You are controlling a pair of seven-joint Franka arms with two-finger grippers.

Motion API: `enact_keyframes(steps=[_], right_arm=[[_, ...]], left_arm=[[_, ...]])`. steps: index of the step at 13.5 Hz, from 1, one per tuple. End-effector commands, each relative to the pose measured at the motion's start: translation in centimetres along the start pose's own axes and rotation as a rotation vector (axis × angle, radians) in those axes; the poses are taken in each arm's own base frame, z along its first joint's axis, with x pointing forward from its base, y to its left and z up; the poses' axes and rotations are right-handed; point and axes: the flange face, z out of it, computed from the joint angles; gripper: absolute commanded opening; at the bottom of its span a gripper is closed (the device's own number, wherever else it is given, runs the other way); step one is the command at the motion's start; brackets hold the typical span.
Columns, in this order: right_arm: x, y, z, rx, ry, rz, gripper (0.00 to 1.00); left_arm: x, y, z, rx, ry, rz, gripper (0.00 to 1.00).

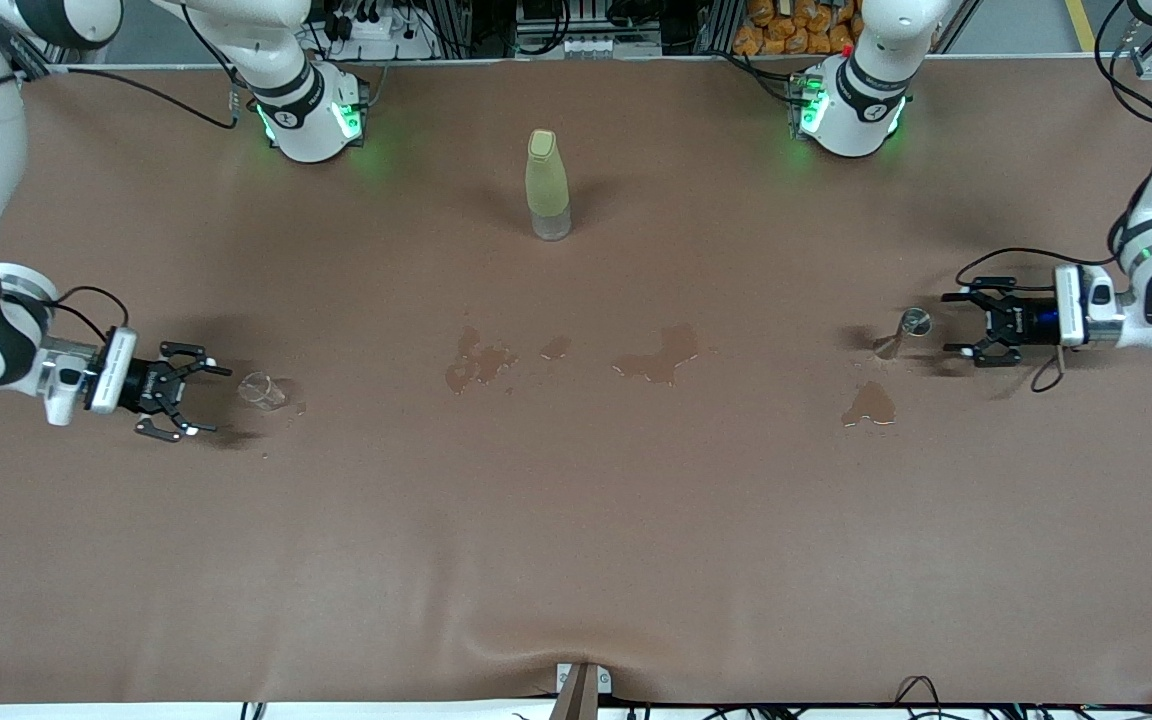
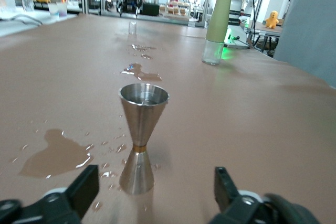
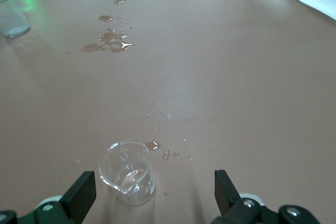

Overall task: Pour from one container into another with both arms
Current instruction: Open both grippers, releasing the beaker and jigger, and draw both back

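Front view: both grippers wide open, nothing held. Right gripper (image 1: 198,400) beside clear cup (image 1: 261,390), left gripper (image 1: 968,322) beside metal measure (image 1: 914,322). Looks like post-release or pre-grasp; next, prob retract.

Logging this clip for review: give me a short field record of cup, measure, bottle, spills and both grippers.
cup: clear, upright on the table at the right arm's end
measure: metal, upright at the left arm's end
bottle: upright mid-table, nearer the bases than the spills
spills: puddles between cup and measure
right gripper: open, low beside the cup, not touching
left gripper: open, low beside the measure, not touching
held: nothing
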Motion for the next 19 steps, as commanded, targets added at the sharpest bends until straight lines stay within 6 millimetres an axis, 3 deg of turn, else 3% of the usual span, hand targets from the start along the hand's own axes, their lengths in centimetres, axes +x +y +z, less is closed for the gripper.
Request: enact_keyframes(steps=[1,4,7,11,16,19], right_arm=[[1.7,-0.5,-1.9,-0.001,-0.042,0.095,1.0],[4.1,-0.4,-4.7,-0.017,-0.094,0.231,1.0],[8.4,-0.4,-8.0,-0.041,-0.192,0.403,1.0],[15.3,-1.2,-12.1,-0.112,-0.317,0.634,1.0],[24.9,-3.9,-15.4,-0.229,-0.458,0.898,1.0],[31.1,-5.1,-15.6,-0.292,-0.539,1.072,1.0]], left_arm=[[2.0,-0.8,-3.7,-0.036,-0.091,-0.05,1.0],[5.1,-1.5,-7.3,-0.031,-0.22,-0.119,1.0],[9.9,-2.1,-11.5,0.03,-0.369,-0.326,1.0],[17.2,-3.7,-13.8,0.078,-0.565,-0.677,1.0],[26.5,-4.7,-12.4,0.253,-0.655,-0.959,1.0],[32.5,-5.7,-9.5,0.373,-0.681,-1.145,1.0]])
